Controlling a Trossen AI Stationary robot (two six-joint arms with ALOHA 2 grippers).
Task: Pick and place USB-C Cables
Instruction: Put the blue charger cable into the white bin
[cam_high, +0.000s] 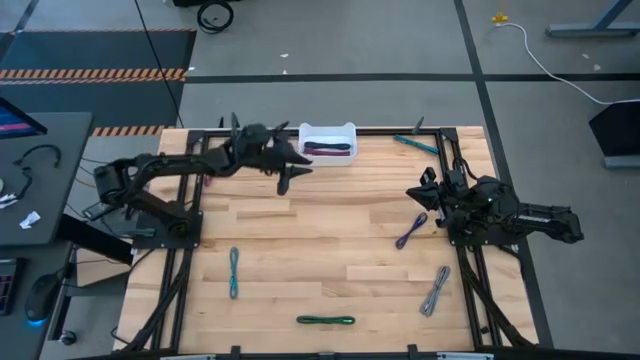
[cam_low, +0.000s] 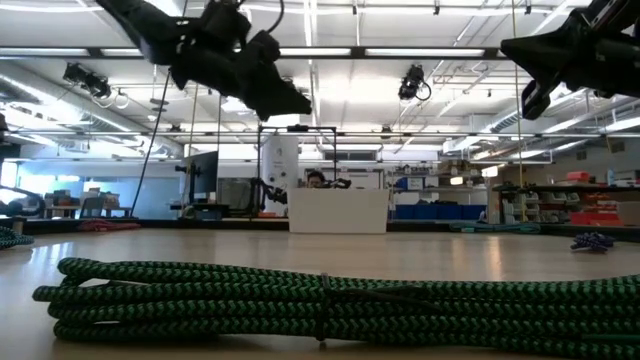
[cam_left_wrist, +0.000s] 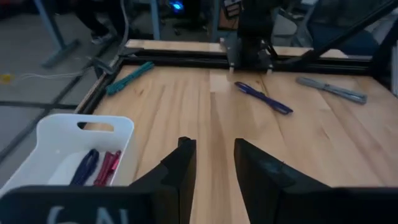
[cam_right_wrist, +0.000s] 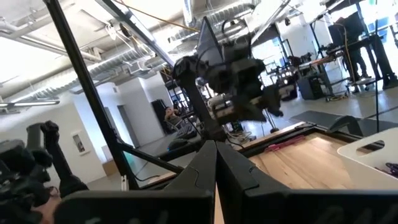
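Observation:
Six USB-C cables lie loose on the table: purple (cam_high: 410, 230), teal (cam_high: 415, 143) by the far edge, blue-teal (cam_high: 234, 272), green (cam_high: 325, 320), grey and pink. A dark blue cable (cam_left_wrist: 85, 166) and a red one (cam_left_wrist: 107, 168) lie in the white bin (cam_high: 327, 143). My left gripper (cam_high: 292, 177) hangs open and empty above the table, just beside the bin's near left corner; its fingers (cam_left_wrist: 180, 168) stand apart. My right gripper (cam_high: 420, 190) is raised over the right side, beyond the purple cable, shut (cam_right_wrist: 216, 163) on nothing.
A black frame (cam_high: 470, 150) borders the table, with the arm bases on the left and right. A pink cable (cam_right_wrist: 286, 144) lies near the left arm's base. The green cable (cam_low: 320, 300) fills the near edge in the low view. Bare wood (cam_high: 320, 230) spreads across the middle.

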